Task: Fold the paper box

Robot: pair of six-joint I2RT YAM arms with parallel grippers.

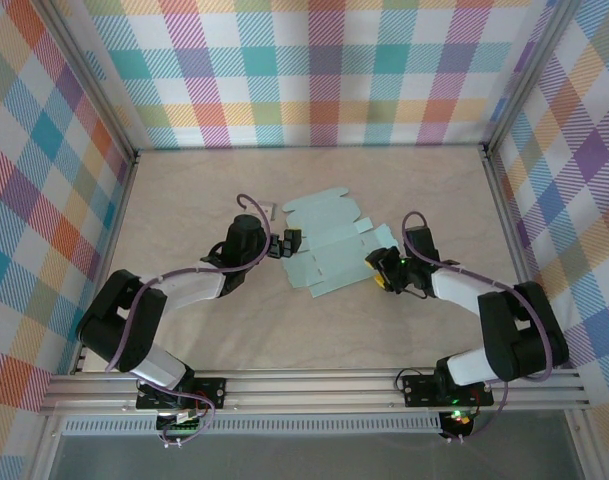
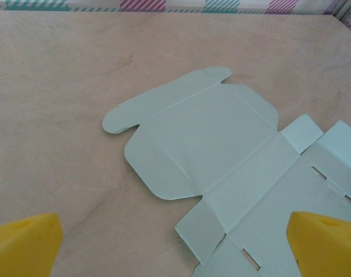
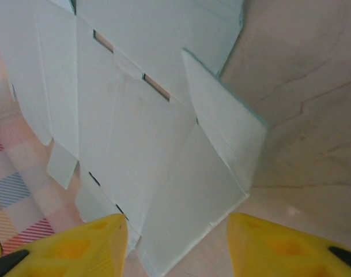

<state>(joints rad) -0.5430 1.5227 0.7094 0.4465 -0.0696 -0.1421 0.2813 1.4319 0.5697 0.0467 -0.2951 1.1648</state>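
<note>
While left hand spread near paper box, right hand straddles its edge; grip unclear.

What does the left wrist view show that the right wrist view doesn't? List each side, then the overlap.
Left wrist: rounded flaps lying flat, ahead of the open left tool. Right wrist: a side flap tilted up, near the right tool. Both: the paper box, its slots, the table, plaid wall.

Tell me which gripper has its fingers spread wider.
The left gripper: its yellow fingers sit at opposite corners of its wrist view, while the right gripper's stand closer together over the paper box.
</note>
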